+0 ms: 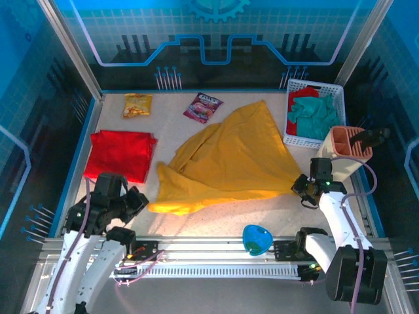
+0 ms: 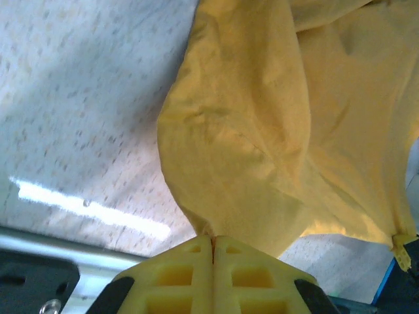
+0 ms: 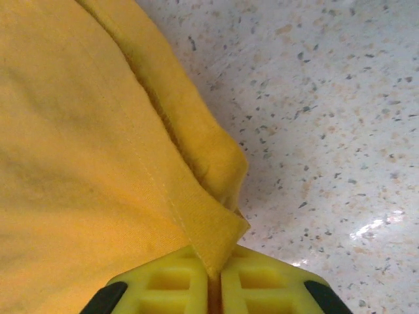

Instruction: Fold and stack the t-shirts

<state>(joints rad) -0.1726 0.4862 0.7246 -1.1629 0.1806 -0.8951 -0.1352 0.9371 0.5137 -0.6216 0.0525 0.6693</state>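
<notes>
Where pinched, yellow t-shirt (image 1: 229, 157) corners hidden

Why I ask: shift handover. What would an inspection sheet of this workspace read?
Surface: speckled table; the bare patches look clean.
Job's things: yellow t-shirt spread unfolded mid-table; red t-shirt lying flat at the left, apparently folded.
Clutter: yellow snack packet and purple snack packet at the far edge; white basket holding teal and red cloth; peach holder far right; blue dish on the near rail.
Grippers: left gripper and right gripper are each shut on an edge of the yellow t-shirt.
Cables: left arm cable and right arm cable run along the arms, apart from the cloth.
Surroundings: blue panelled enclosure, metal frame posts.
</notes>
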